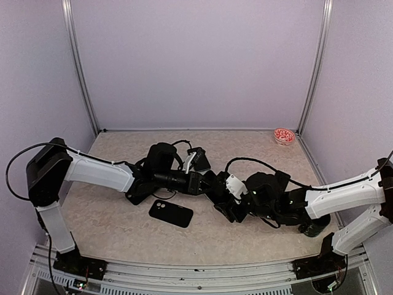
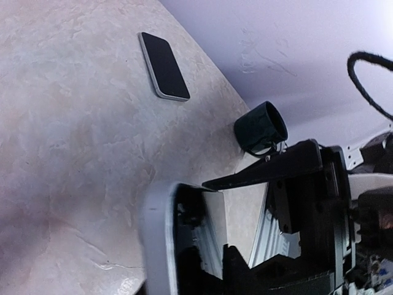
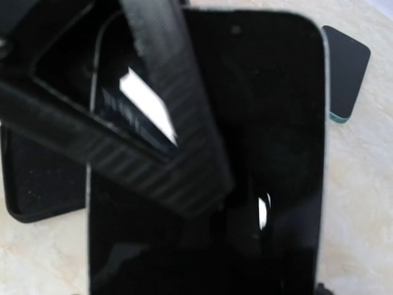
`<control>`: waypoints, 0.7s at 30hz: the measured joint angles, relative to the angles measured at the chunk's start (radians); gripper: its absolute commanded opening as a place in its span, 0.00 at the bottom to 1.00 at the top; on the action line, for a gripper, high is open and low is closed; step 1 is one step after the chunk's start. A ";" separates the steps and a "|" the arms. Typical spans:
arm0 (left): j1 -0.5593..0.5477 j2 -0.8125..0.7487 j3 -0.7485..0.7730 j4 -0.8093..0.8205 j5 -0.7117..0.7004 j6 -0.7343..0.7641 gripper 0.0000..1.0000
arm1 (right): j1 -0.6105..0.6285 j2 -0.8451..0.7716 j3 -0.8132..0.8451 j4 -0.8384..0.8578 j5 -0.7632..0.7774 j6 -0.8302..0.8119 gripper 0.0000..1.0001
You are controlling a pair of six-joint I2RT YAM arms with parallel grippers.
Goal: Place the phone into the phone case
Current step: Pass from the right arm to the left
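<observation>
The phone (image 3: 264,123), black with a dark glossy screen, fills the right wrist view and hangs above the table between both arms. My right gripper (image 1: 230,198) is shut on it across its width. My left gripper (image 1: 198,182) reaches in from the left. One of its ribbed black fingers (image 3: 175,117) lies across the screen, and the phone's grey rim (image 2: 158,239) stands between its jaws. Whether both fingers press on it does not show. The phone case (image 1: 171,213), black with a camera cut-out, lies flat on the table below and in front of them, and its edge (image 3: 37,184) shows beside the phone.
A second phone (image 1: 198,161) with a pale teal edge lies on the table behind the grippers (image 2: 164,66). A dark mug (image 2: 261,128) stands near the right arm. A small red-and-white dish (image 1: 284,136) sits in the back right corner. Walls close in three sides.
</observation>
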 measured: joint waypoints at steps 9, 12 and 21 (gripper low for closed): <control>-0.002 0.008 -0.003 0.015 0.027 -0.011 0.00 | 0.006 -0.001 -0.006 0.047 0.043 -0.009 0.72; -0.001 0.008 -0.004 0.021 0.026 -0.012 0.00 | 0.008 -0.001 -0.006 0.055 0.051 -0.007 0.87; 0.000 -0.027 -0.064 0.040 -0.009 -0.010 0.00 | 0.008 -0.078 -0.041 0.070 0.021 0.001 1.00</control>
